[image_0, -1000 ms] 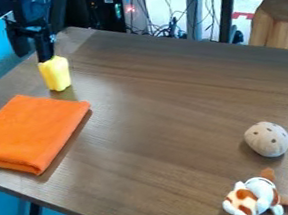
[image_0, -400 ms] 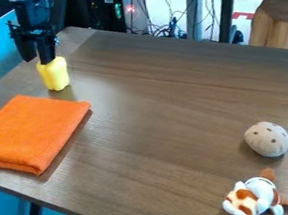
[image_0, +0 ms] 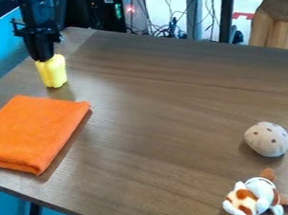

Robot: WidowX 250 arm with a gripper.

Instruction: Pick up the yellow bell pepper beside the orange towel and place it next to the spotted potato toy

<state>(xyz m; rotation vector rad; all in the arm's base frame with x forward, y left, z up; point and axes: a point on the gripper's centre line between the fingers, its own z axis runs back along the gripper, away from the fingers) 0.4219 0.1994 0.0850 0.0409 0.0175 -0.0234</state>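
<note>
Pinching the yellow pepper beyond the orange cloth, our gripper risked dropping it through a shallow hold

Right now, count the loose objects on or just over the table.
4: a yellow object in the robot's fingers, a folded orange cloth near it, a spotted beige toy at the right, and a plush animal beside that.
</note>
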